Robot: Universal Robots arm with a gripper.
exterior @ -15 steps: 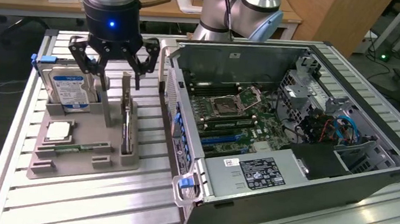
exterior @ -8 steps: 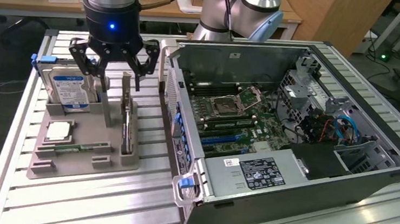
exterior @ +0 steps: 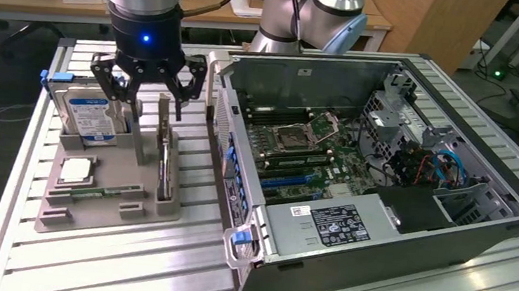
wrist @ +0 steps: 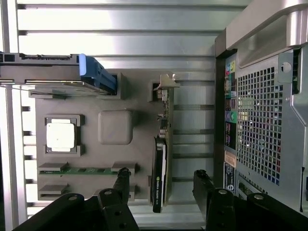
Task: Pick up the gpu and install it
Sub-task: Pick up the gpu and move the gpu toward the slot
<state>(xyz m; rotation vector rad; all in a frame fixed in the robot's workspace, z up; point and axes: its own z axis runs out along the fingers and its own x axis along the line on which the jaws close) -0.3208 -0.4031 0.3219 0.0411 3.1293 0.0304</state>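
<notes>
The gpu (exterior: pixel 165 157) is a thin dark card standing on edge in a slot of the grey holder tray (exterior: pixel 93 219), with its metal bracket at the far end. Seen edge-on in the wrist view, the gpu (wrist: pixel 160 161) lies between my two fingertips. My gripper (exterior: pixel 154 111) hangs open just over the card's far end, one finger on each side and not touching it. In the wrist view my gripper (wrist: pixel 162 179) straddles the card with a wide gap. The open computer case (exterior: pixel 422 223) lies to the exterior view's right, its motherboard (exterior: pixel 301 153) exposed.
The tray also holds an upright silver hard drive (exterior: pixel 90 115) with a blue-white label, a square processor (exterior: pixel 77 170) and a green memory stick (exterior: pixel 97 192). The case's rear wall (wrist: pixel 260 120) stands close beside the tray. Everything rests on a slatted metal table (exterior: pixel 89 265).
</notes>
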